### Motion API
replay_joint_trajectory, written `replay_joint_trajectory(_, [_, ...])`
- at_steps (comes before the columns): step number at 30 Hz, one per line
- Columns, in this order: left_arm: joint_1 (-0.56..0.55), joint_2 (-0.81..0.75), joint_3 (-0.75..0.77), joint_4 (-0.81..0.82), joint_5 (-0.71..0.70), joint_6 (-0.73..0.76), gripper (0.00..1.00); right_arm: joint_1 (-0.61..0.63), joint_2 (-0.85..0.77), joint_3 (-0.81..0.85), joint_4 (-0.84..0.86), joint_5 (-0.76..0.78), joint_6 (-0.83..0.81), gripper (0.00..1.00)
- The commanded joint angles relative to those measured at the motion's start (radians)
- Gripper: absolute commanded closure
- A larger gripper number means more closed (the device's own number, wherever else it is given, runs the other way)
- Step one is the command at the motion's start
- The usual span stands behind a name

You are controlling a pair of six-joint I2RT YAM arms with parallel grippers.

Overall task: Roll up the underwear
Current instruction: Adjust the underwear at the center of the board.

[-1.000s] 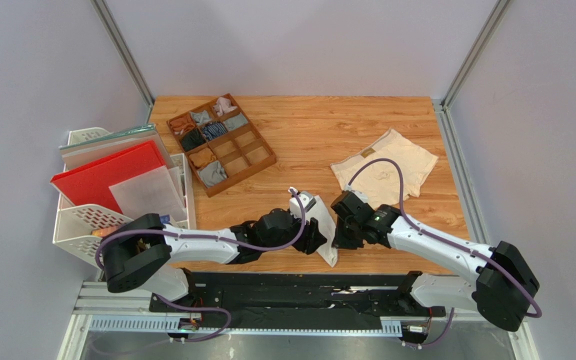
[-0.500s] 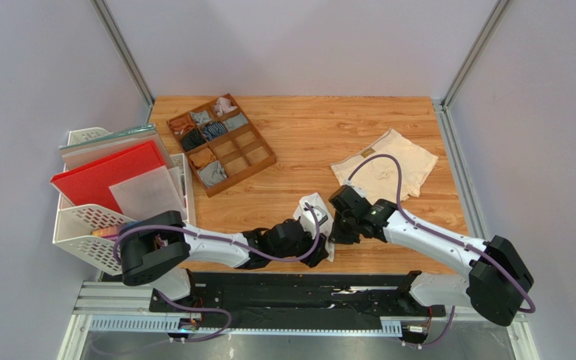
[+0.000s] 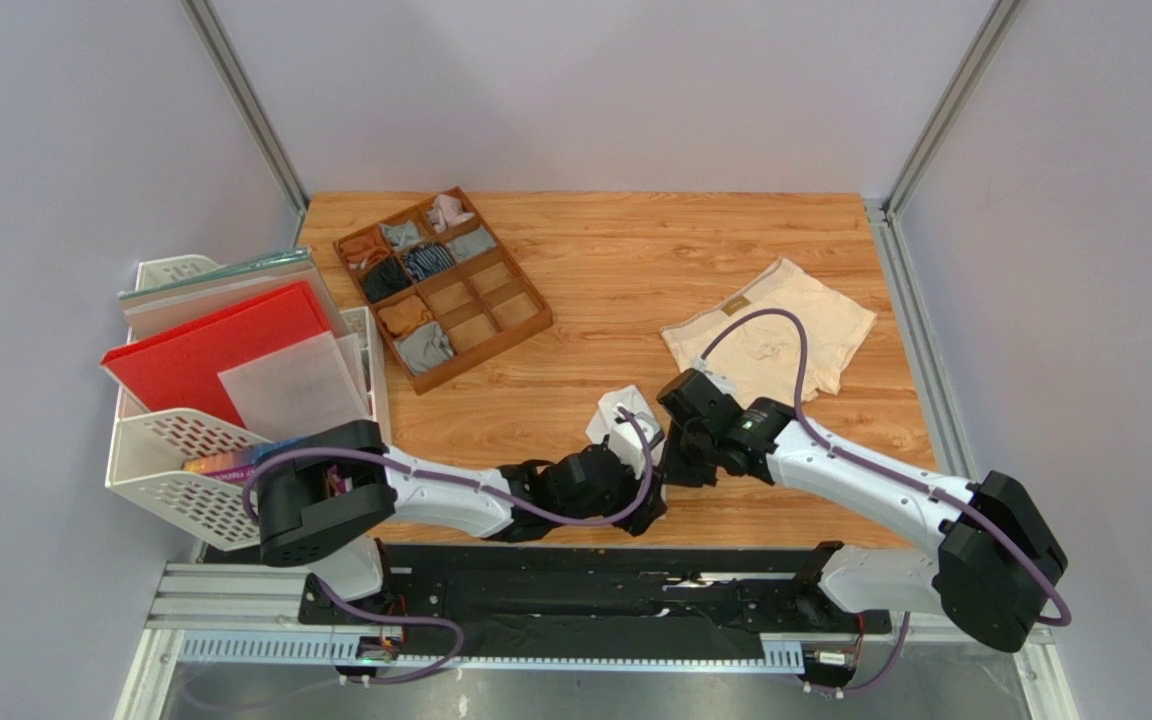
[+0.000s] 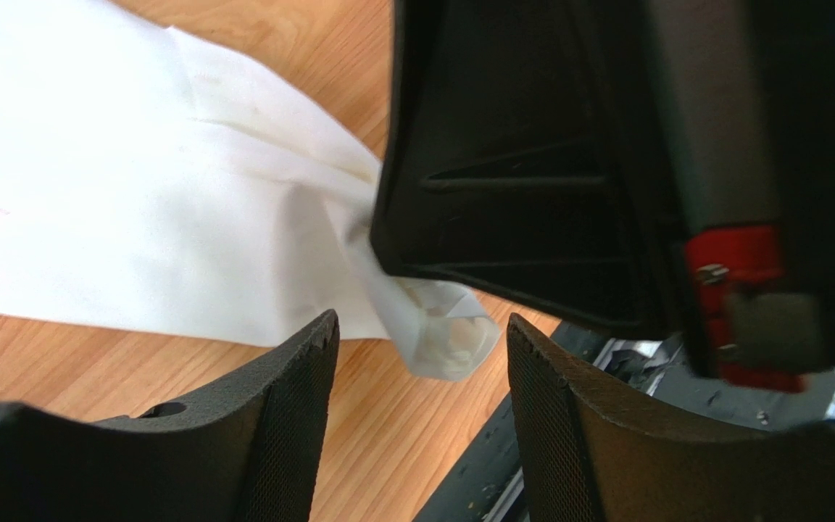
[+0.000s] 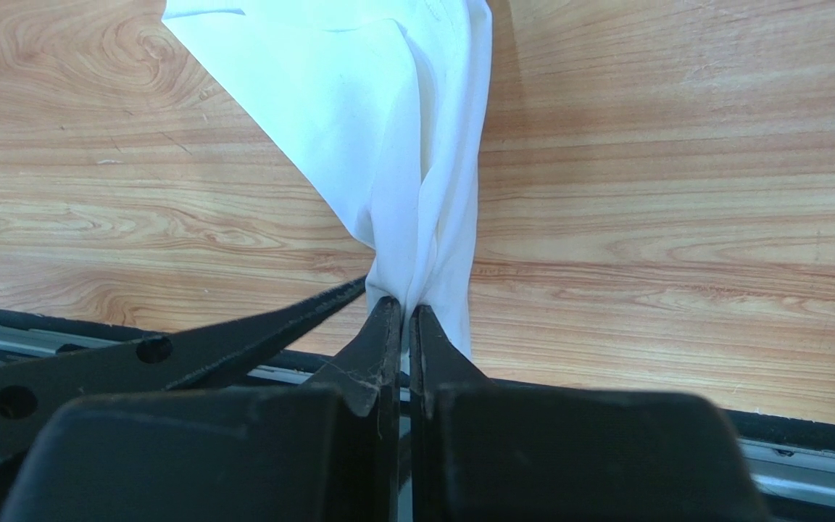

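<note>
White underwear (image 5: 389, 109): bunched low in the middle of the overhead frame, on the table's (image 3: 612, 255) near edge, caught between the two arms and not yet a roll.
Cream underwear (image 3: 770, 338): spread flat to the upper right of the white one, well apart from both grippers, looking untouched.
Right gripper (image 5: 406, 315): jaws pressed together, pinching a gathered fold of the white cloth, which fans out from the pinch toward the top of its wrist view.
Left gripper (image 4: 422, 337): jaws spread, gripping nothing; a loose knotted tip of white cloth sits just ahead of the gap, beside the dark body of the other gripper.
Step in hand: my guess is the left arm is lining up for a second hold on the white piece so the pair can straighten or fold it.
Doing it well: take the cloth a little clear of the right pinch, not the dangling tip alone, and keep the two grippers from knocking, since they sit very close.
Wrist views show: the pinch itself and the open gap, both lost under the arms from above.
Overhead view shows: the cream piece, a wooden divided tray (image 3: 486, 354) with small rolled garments at upper left, and a white file rack (image 3: 162, 450) at the left edge.
</note>
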Motion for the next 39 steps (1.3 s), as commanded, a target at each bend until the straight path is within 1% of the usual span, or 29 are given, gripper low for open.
replay_joint_trajectory(1, [-0.016,0.019,0.055,0.006,-0.025,-0.048,0.36,-0.003,-0.022,0.042,0.007,0.038,0.032,1.00])
replay_joint_trajectory(5, [-0.021,0.034,0.078,0.001,-0.024,-0.056,0.36,-0.003,-0.026,0.044,0.007,0.040,0.038,1.00])
replay_joint_trajectory(7, [-0.022,0.050,0.090,-0.041,-0.036,-0.067,0.36,-0.003,-0.027,0.044,0.008,0.043,0.041,1.00])
replay_joint_trajectory(12, [-0.027,0.068,0.116,-0.089,-0.060,-0.088,0.37,-0.003,-0.036,0.036,0.007,0.049,0.048,1.00])
replay_joint_trajectory(15, [-0.031,0.083,0.137,-0.123,-0.091,-0.097,0.41,-0.003,-0.036,0.033,0.013,0.052,0.054,1.00])
replay_joint_trajectory(19, [-0.045,0.111,0.199,-0.219,-0.149,-0.107,0.46,-0.003,-0.039,0.030,0.019,0.055,0.063,1.00])
replay_joint_trajectory(22, [-0.060,0.126,0.220,-0.258,-0.203,-0.113,0.47,-0.003,-0.044,0.028,0.019,0.058,0.068,1.00])
replay_joint_trajectory(24, [-0.062,0.133,0.223,-0.270,-0.226,-0.126,0.51,-0.003,-0.045,0.027,0.019,0.060,0.071,1.00])
replay_joint_trajectory(26, [-0.062,0.139,0.230,-0.273,-0.248,-0.140,0.53,-0.002,-0.049,0.022,0.025,0.058,0.075,1.00])
replay_joint_trajectory(29, [-0.064,0.148,0.234,-0.266,-0.248,-0.146,0.59,-0.002,-0.049,0.019,0.030,0.055,0.077,1.00])
replay_joint_trajectory(30, [-0.064,0.149,0.234,-0.261,-0.249,-0.153,0.63,-0.002,-0.049,0.019,0.031,0.056,0.077,1.00])
replay_joint_trajectory(32, [-0.064,0.156,0.236,-0.260,-0.249,-0.156,0.65,-0.002,-0.049,0.018,0.031,0.057,0.078,1.00])
replay_joint_trajectory(34, [-0.064,0.160,0.237,-0.260,-0.252,-0.159,0.71,-0.002,-0.049,0.015,0.036,0.058,0.081,1.00])
replay_joint_trajectory(37, [-0.064,0.169,0.239,-0.267,-0.265,-0.166,0.86,-0.002,-0.050,0.010,0.039,0.060,0.083,1.00])
replay_joint_trajectory(38, [-0.064,0.172,0.237,-0.270,-0.266,-0.168,0.95,-0.002,-0.050,0.008,0.036,0.063,0.083,1.00])
replay_joint_trajectory(39, [-0.064,0.171,0.236,-0.270,-0.266,-0.168,1.00,-0.002,-0.052,0.010,0.030,0.067,0.083,1.00])
